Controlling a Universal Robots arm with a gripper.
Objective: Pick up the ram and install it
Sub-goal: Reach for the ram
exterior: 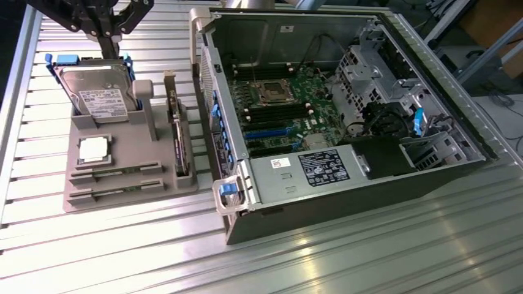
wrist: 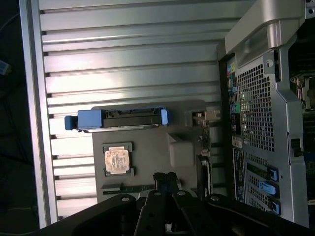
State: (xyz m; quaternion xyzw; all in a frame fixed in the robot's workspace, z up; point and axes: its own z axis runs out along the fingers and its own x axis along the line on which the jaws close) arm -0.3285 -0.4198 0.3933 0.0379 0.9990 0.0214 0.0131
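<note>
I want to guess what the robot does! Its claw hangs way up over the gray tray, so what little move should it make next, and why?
Probably ease the gripper down toward the ram. It hangs shut and empty, above the gray holder, while the ram lies in its slot beside the CPU chip; in the wrist view the fingertips line up near it.

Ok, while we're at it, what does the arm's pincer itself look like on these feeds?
The matte black pincer has a wide body built from angular linkage bars joined by round pivot pins, and it tapers to two slim, blocky fingertips. In the exterior view it reads as dark crossed struts above a narrow stem. No cables, labels or coloured markings can be made out on it.
</note>
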